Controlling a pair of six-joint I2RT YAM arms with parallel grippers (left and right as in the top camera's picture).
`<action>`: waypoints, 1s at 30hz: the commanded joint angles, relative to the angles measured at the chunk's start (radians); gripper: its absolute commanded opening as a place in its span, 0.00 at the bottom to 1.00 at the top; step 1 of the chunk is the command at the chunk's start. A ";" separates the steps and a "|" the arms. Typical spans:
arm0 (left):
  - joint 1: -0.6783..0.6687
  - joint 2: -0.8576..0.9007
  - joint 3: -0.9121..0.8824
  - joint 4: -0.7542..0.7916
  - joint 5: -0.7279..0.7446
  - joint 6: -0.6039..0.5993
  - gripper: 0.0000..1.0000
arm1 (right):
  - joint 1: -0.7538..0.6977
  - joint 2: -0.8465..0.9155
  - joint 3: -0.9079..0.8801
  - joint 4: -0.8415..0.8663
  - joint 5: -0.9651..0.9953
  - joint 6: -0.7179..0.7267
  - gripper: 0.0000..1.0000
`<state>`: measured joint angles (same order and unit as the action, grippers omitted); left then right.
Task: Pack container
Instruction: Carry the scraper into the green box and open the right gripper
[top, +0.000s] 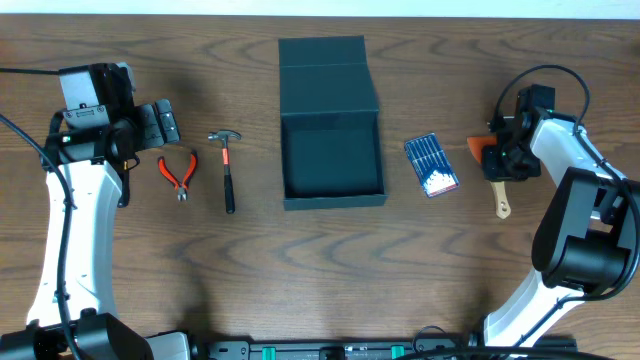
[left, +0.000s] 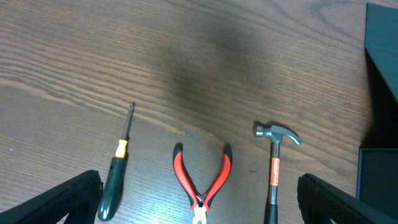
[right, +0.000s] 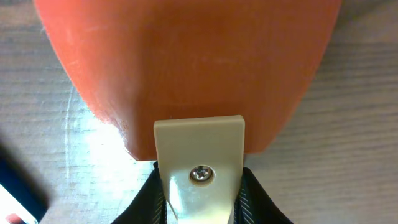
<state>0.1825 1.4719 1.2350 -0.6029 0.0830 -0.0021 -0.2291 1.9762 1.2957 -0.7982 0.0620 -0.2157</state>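
The container (top: 333, 201) is a dark teal-black square box standing open at the table's middle, its lid (top: 325, 70) folded back; its edge also shows in the left wrist view (left: 380, 37). My right gripper (top: 507, 160) (right: 199, 200) is shut on the cream handle of an orange-bladed scraper (top: 478, 147) (right: 186, 62), right of the box. My left gripper (top: 160, 125) (left: 200, 190) is open and empty, above red pliers (left: 200, 180) (top: 178, 172). A dark-handled screwdriver (left: 115, 177) lies left of the pliers and a hammer (left: 275, 162) (top: 227, 170) lies right of them.
A blue pack of small white-tipped pieces (top: 431, 164) lies between the box and the scraper. The wooden end of the scraper's handle (top: 501, 206) sticks out toward the front. The screwdriver is partly hidden under my left arm in the overhead view.
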 joint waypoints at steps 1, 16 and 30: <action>0.004 0.011 0.018 -0.002 0.003 0.009 0.98 | 0.028 -0.056 0.101 -0.031 0.007 0.002 0.01; 0.004 0.011 0.018 -0.002 0.003 0.009 0.98 | 0.394 -0.270 0.374 -0.077 -0.477 -0.510 0.01; 0.004 0.011 0.018 -0.003 0.003 0.009 0.98 | 0.676 -0.089 0.372 -0.109 -0.412 -1.028 0.01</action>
<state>0.1825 1.4719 1.2350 -0.6029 0.0834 -0.0021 0.4324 1.8366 1.6714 -0.9081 -0.3809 -1.1049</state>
